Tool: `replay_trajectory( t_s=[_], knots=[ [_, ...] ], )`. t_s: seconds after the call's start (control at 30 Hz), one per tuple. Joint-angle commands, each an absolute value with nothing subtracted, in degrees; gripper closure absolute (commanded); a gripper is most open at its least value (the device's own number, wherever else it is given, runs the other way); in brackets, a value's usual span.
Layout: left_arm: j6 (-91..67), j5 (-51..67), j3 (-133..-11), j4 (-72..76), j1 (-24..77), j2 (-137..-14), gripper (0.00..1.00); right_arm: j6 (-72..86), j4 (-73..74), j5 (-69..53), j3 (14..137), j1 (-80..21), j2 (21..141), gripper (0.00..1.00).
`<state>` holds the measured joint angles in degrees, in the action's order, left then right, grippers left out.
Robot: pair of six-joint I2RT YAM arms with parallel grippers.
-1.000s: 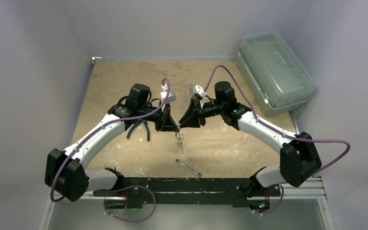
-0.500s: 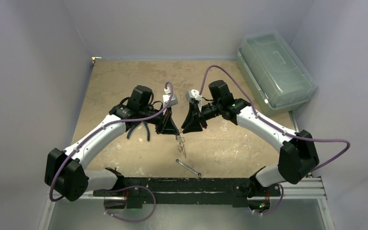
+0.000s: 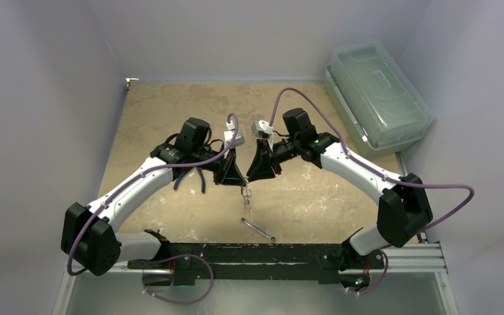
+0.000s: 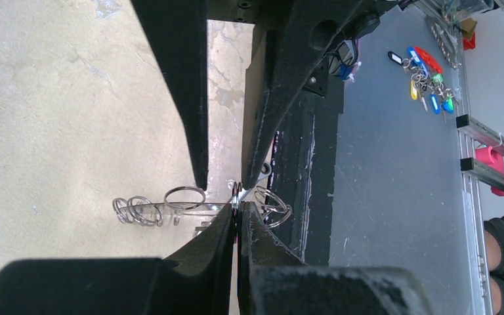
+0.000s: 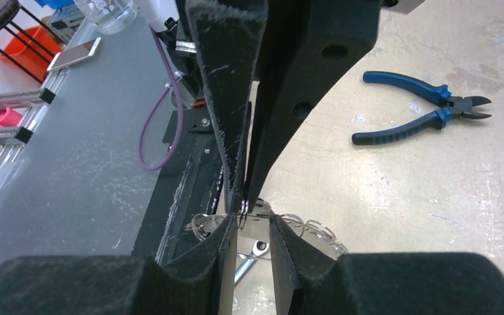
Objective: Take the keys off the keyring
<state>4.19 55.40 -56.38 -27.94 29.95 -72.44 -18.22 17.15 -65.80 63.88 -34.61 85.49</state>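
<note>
The left gripper [image 4: 236, 211] pinches the thin keyring [image 5: 244, 207], fingers pressed together; the right gripper [image 5: 252, 226] has fingers slightly spread beside it; the keys [image 3: 246, 195] look light, the wire likely springy and slippery; grasp its rim.

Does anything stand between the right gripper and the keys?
Nothing visible does. The right gripper has its jaws slightly apart right at the keys, which the left gripper pinches from the opposite side.

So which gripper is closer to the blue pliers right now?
Left. The left gripper hangs close beside the pliers lying on the table; the right gripper faces it from the other side, farther off.
</note>
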Motion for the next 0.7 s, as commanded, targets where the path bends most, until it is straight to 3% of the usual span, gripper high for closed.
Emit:
replay_trajectory(
  t_s=[0.0,0.37,0.47,0.57,0.67],
  knots=[
    [5.7,56.4,-58.6,-27.0,30.4,-72.2,1.0,-17.1,16.8,-67.5,67.3,-35.0,86.6,0.73],
    [5.5,56.2,-58.6,-26.8,30.6,-72.5,1.0,-18.7,18.7,-67.0,68.0,-35.7,86.7,0.77],
    [5.4,56.0,-58.7,-26.8,30.6,-72.6,1.0,-19.2,19.2,-66.7,68.3,-36.2,86.7,0.83],
    [5.0,55.7,-58.8,-26.6,30.7,-72.5,1.0,-20.3,20.3,-66.5,68.7,-36.8,86.7,0.99],
    [4.7,54.9,-58.8,-26.2,30.6,-72.5,1.0,-20.9,20.4,-66.7,68.3,-36.8,86.4,1.0]
  ],
)
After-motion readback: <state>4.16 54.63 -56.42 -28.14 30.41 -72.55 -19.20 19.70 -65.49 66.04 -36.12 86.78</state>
